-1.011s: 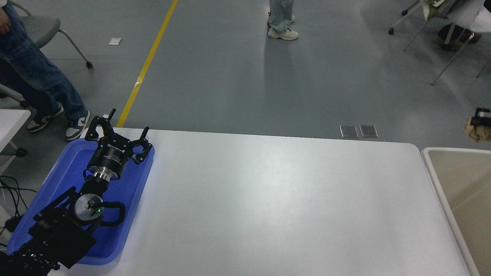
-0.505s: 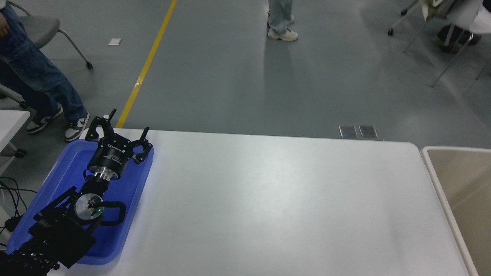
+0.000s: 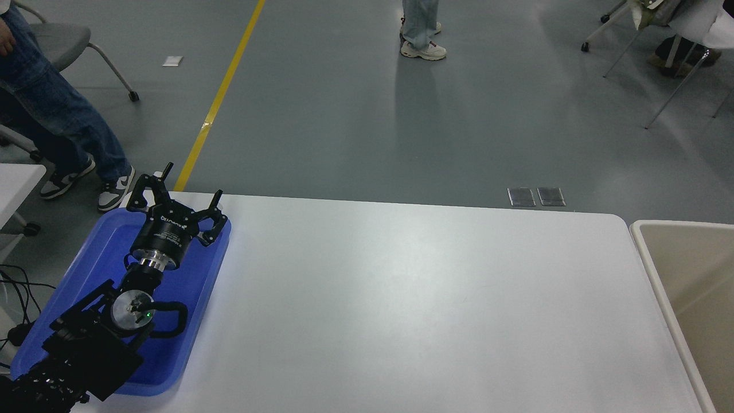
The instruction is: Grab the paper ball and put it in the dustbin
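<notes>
The beige dustbin stands off the table's right end, and only its left rim and part of its tan inside show. The paper ball is out of view. My right gripper is out of view too. My left gripper is parked over the blue tray at the lower left, open and empty, its fingers spread and pointing away from me.
A flat blue tray lies at the table's left end under my left arm. The white table has a rounded far right corner next to the bin. A person's legs are at the far left, another person's stands further back, and chairs are at the far right.
One second ago my right gripper held the paper ball at the right edge above the bin. Both have left the view since. The left arm has not moved.
</notes>
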